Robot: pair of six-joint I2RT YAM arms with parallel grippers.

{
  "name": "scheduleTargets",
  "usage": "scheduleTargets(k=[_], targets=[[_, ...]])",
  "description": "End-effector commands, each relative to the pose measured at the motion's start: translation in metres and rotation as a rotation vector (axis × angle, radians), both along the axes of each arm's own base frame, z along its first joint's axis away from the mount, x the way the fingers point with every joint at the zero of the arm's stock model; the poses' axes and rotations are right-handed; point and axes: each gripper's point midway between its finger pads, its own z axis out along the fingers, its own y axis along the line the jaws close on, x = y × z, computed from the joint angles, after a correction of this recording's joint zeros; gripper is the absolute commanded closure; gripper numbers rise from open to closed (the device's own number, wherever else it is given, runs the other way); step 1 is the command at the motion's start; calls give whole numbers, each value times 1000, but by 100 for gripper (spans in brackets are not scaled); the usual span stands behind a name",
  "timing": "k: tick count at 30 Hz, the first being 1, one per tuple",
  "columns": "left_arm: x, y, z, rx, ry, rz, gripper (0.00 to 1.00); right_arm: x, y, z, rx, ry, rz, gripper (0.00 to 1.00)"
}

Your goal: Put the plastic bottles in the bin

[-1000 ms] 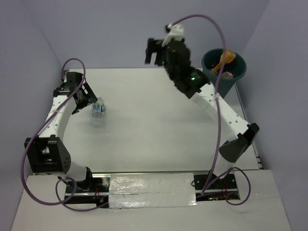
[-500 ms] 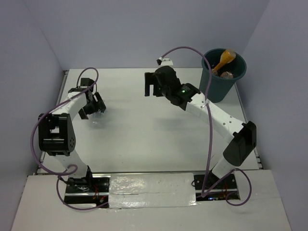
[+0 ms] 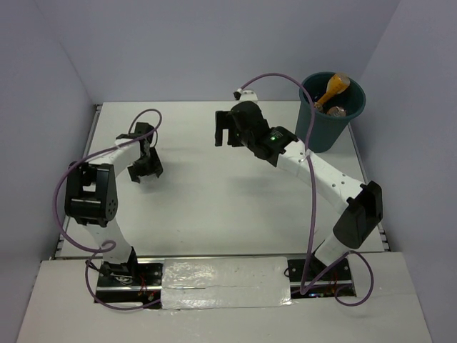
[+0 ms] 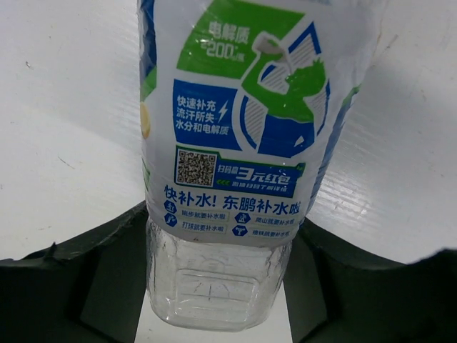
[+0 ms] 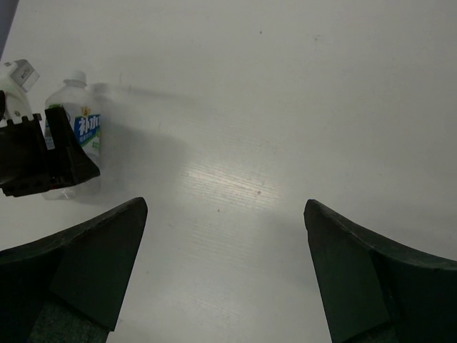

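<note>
A clear plastic bottle with a blue, green and white label [image 4: 235,143] lies on the white table at the left. My left gripper [image 4: 218,239] is shut on its lower body, a dark finger pressed against each side. From above, the left gripper [image 3: 146,168] covers that bottle. The right wrist view shows the same bottle [image 5: 77,107] with the left gripper [image 5: 46,157] on it. My right gripper [image 3: 225,130] hangs open and empty over the table's far middle, its fingers [image 5: 93,250] wide apart. The teal bin [image 3: 328,132] stands at the far right, holding an orange-yellow bottle [image 3: 332,89] and another clear one [image 3: 336,111].
White tabletop [image 3: 214,200] stretches between the arms. Grey walls close in the left, back and right sides. Purple cables loop from both arms, one [image 3: 310,121] hanging just in front of the bin.
The left arm swung in over the labelled bottle and its jaws closed on it. The right arm came down from its raised pose a second ago.
</note>
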Motion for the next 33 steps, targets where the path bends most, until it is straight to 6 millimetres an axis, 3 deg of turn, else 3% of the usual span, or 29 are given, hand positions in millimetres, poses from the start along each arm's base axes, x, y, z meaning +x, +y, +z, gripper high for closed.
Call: scheduleTargets(k=[1, 3, 4, 5, 6, 7, 8, 10, 13, 16, 22, 33], targets=[[12, -5, 35, 8, -86, -59, 42, -1, 6, 18, 30, -32, 27, 2], [17, -24, 56, -83, -134, -137, 43, 3, 12, 26, 31, -34, 52, 2], [18, -33, 77, -126, -188, -198, 44, -2, 19, 25, 26, -17, 115, 2], [22, -45, 92, -177, -242, -246, 44, -2, 25, 42, 50, -34, 144, 2], [22, -58, 106, -240, -287, -291, 44, -1, 29, 37, 42, -5, 169, 2], [15, -89, 135, -399, -360, -407, 44, -6, 38, 41, 68, 14, 235, 2], [17, -104, 156, -470, -434, -474, 43, -6, 43, 58, 103, -2, 262, 2], [1, -137, 195, -634, -518, -617, 43, -10, 55, 63, 174, 38, 337, 2], [-10, -159, 223, -746, -570, -740, 45, -8, 69, 79, 276, 50, 382, 2], [-15, -169, 233, -803, -575, -789, 46, -4, 80, 96, 353, 46, 390, 2], [-19, -173, 245, -825, -598, -813, 45, 15, 96, 113, 446, 29, 352, 2], [-22, -176, 250, -853, -611, -835, 44, 51, 112, 109, 513, 22, 254, 2]])
